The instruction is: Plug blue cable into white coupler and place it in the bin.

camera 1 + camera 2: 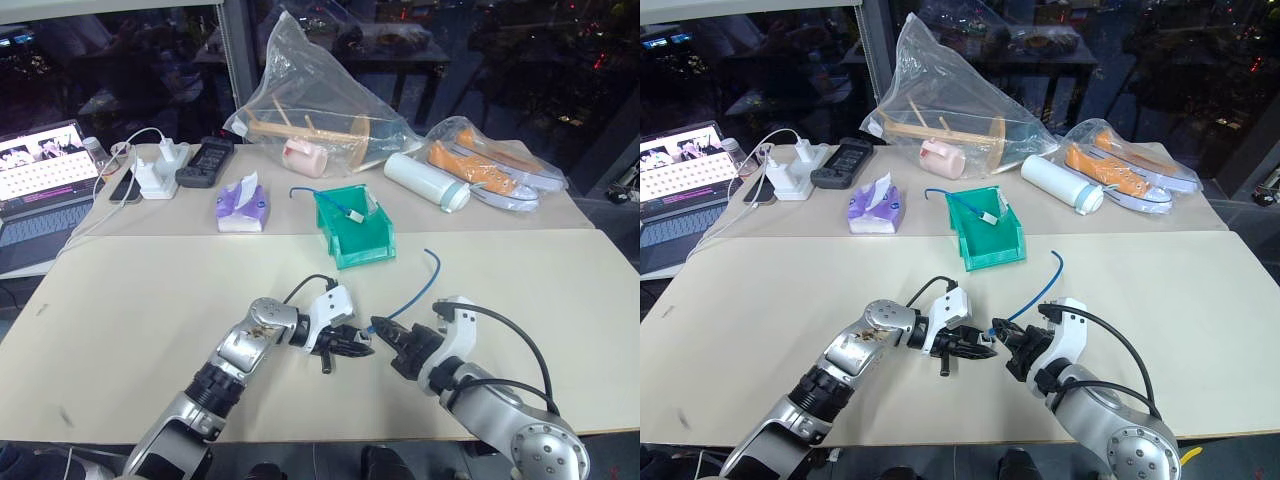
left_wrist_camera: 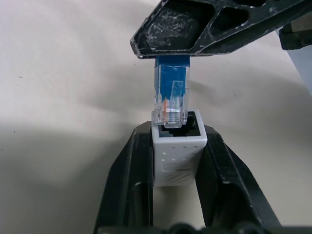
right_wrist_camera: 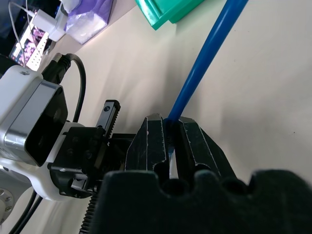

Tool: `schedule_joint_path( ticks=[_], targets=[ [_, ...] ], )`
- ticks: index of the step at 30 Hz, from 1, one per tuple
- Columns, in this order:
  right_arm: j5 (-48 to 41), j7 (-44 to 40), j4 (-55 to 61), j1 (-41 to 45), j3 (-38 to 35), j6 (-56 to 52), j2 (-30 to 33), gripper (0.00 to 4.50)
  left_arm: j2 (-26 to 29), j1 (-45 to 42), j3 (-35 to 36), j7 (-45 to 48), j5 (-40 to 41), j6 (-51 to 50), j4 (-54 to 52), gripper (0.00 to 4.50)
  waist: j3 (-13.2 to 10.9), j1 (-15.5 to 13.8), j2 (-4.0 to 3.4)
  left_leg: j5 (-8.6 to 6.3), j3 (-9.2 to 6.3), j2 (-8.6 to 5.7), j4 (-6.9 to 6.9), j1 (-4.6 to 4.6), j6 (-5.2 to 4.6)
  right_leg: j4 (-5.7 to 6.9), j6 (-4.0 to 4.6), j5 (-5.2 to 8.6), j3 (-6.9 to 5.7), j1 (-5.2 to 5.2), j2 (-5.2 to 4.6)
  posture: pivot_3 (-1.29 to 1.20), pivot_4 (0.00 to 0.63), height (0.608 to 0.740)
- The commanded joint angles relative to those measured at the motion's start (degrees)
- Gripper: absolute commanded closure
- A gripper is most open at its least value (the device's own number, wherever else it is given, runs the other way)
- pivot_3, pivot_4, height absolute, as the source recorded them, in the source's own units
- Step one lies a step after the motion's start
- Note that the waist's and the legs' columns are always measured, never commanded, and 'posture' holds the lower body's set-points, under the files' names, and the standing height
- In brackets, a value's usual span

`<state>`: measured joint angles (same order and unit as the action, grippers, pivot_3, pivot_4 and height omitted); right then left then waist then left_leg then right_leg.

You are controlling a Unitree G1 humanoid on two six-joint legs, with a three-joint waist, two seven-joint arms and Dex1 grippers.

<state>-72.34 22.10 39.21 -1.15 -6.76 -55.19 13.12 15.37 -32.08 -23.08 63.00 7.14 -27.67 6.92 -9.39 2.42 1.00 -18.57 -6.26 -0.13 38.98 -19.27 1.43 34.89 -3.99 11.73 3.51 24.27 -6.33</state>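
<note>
Fingers of the left gripper (image 2: 178, 161) are clamped on the white coupler (image 2: 178, 156), socket facing up in the left wrist view. Right at that socket's mouth the clear plug of the blue cable (image 2: 171, 95) is seen, its tip just entering but clearly not seated. The plug end is pinched by the right gripper (image 3: 170, 141), fingers squeezed tight on the cable, with the blue line running out between them toward the upper right of the right wrist view.

In the left eye view both grippers are met nose to nose at lower centre of the counter (image 1: 150, 290), left gripper at (image 1: 350, 345) and right gripper at (image 1: 390, 335), and the cable is looped up and away from there, ending free at centre right.

Just above that, mid-frame, the bin (image 1: 355, 245) is sat with a small white-tipped cord lying in it. Further back a purple tissue pack (image 1: 243, 207), a white charger (image 1: 158, 175), a clear bag (image 1: 310, 110) and a laptop (image 1: 40, 180) at far left can be spotted.
</note>
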Motion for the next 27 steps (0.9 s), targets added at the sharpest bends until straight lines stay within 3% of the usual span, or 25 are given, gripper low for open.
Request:
schedule_joint_path(
  ticks=[1,8,17,27],
  targets=[
    [-1.52,0.65,0.23,-0.5,1.4,0.04,1.07,4.5,-0.45,-0.2,0.22,-0.52,1.38,-0.28,-2.85,3.82,0.0,-0.01,0.0,0.0,0.0,0.0,0.0,0.0,0.0,0.0,0.0,0.0,0.0,0.0,0.0,0.0,0.15,0.74],
    [-2.12,1.3,-0.22,-0.75,2.63,0.29,2.88,4.5,-1.11,-0.05,0.19,-1.73,1.64,-2.18,-3.97,3.82,0.0,-0.02,0.0,0.0,0.0,0.0,0.0,0.0,0.0,0.0,0.0,0.0,0.0,-0.01,0.0,0.0,0.15,0.74],
    [3.67,0.21,-1.91,1.53,6.19,-1.05,7.01,4.5,0.26,-0.66,-0.94,-2.08,0.74,-5.2,-6.24,3.82,0.0,0.03,0.01,0.0,0.01,0.0,0.0,0.02,0.0,-0.01,0.0,0.0,0.01,-0.03,0.01,0.0,0.15,0.74],
    [5.72,-1.62,-2.38,5.72,9.95,-5.65,10.52,4.5,-1.07,-5.12,-2.67,-8.26,-0.36,-18.84,-8.56,3.82,0.05,0.01,0.05,0.01,0.01,0.01,0.03,0.15,-0.01,0.04,0.02,0.02,0.03,-0.18,0.05,0.0,0.15,0.74]
  ],
)
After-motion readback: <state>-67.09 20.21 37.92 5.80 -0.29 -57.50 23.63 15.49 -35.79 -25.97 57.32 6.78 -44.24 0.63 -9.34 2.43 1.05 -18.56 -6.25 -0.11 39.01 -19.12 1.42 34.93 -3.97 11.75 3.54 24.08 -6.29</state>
